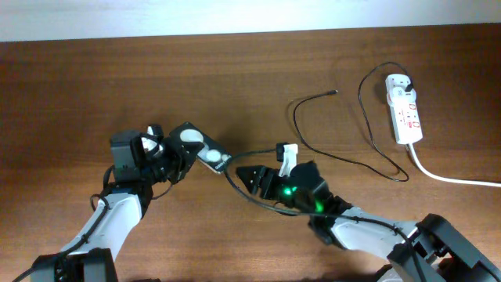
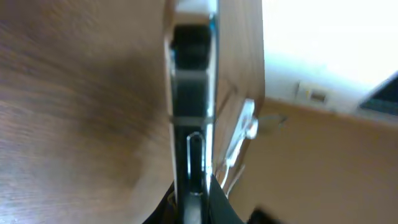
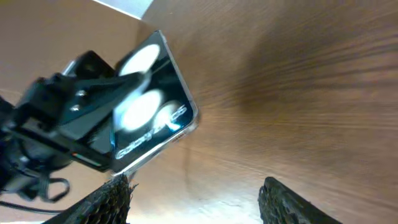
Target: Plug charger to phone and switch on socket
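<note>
My left gripper (image 1: 176, 154) is shut on the phone (image 1: 200, 146), a black slab with two white round patches, and holds it tilted over the table. In the left wrist view the phone (image 2: 191, 93) shows edge-on between the fingers (image 2: 196, 193). My right gripper (image 1: 250, 178) is open and empty just right of the phone. In the right wrist view its fingers (image 3: 193, 190) are wide apart below the phone (image 3: 152, 106). The charger cable (image 1: 368, 160) loops on the table from the white adapter (image 1: 397, 81); its plug tip (image 1: 336, 92) lies free. The socket (image 1: 406, 116) lies far right.
The socket's thick white cord (image 1: 458, 179) runs off the right edge. A white tag (image 1: 287, 157) sits on my right arm. The wooden table's far edge (image 1: 250, 33) meets a pale wall.
</note>
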